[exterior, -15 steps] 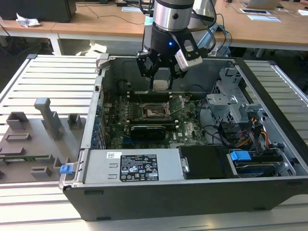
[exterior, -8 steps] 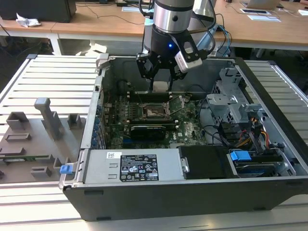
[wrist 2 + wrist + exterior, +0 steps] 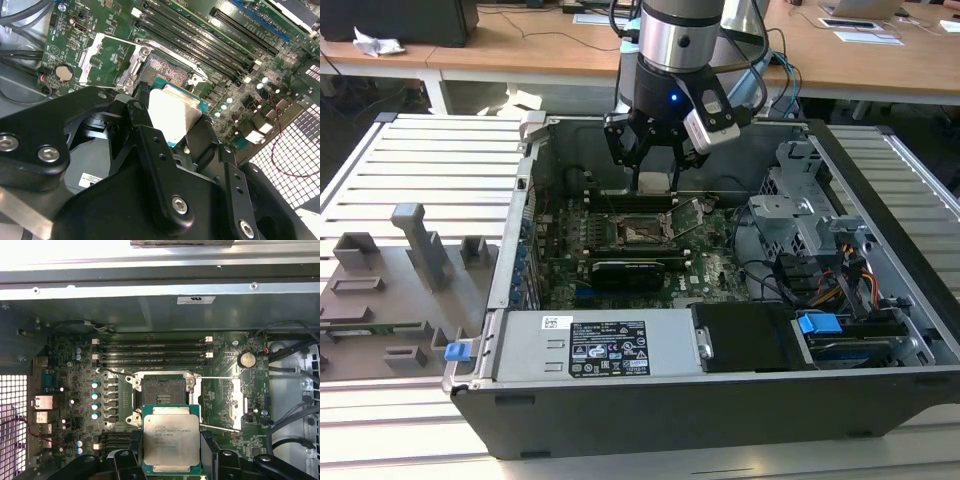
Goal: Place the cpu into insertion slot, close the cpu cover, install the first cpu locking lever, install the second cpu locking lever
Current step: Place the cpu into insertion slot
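The cpu (image 3: 170,440) is clamped by its edges in the gripper (image 3: 171,454) and held above the board, just short of the open insertion slot (image 3: 162,392). If it is lowered tilted or offset, bent socket pins are judged likely. One chip, one socket, one opened cpu cover (image 3: 233,402) and two thin locking levers (image 3: 220,378) are counted.

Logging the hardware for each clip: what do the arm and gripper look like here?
The arm is a silver-grey cylinder ending in a black collar with a small blue light. A pale boxy module sits beside it, and dark cables run behind. The gripper is matte black, built of angular linked plates fastened with silver screws.
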You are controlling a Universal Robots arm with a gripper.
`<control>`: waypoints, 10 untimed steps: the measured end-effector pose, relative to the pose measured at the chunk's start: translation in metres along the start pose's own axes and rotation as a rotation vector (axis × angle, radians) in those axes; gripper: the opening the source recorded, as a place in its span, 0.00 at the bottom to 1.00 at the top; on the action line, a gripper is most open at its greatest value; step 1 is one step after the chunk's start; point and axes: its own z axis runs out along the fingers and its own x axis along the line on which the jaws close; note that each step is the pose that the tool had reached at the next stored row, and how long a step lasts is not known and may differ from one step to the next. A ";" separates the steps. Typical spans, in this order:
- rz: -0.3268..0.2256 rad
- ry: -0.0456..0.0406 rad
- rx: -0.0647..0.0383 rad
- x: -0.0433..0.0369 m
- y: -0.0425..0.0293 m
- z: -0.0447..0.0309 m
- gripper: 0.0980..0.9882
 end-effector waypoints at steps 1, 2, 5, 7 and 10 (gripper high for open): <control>0.000 0.0000 0.000 0.0000 0.0000 0.0002 0.50; 0.000 0.0000 0.001 0.0000 0.0000 0.0003 0.50; 0.000 -0.0001 0.000 0.0000 0.0000 0.0007 0.50; 0.000 0.0000 0.001 -0.0001 -0.0001 0.0012 0.50; 0.000 0.0000 0.001 -0.0001 -0.0001 0.0016 0.50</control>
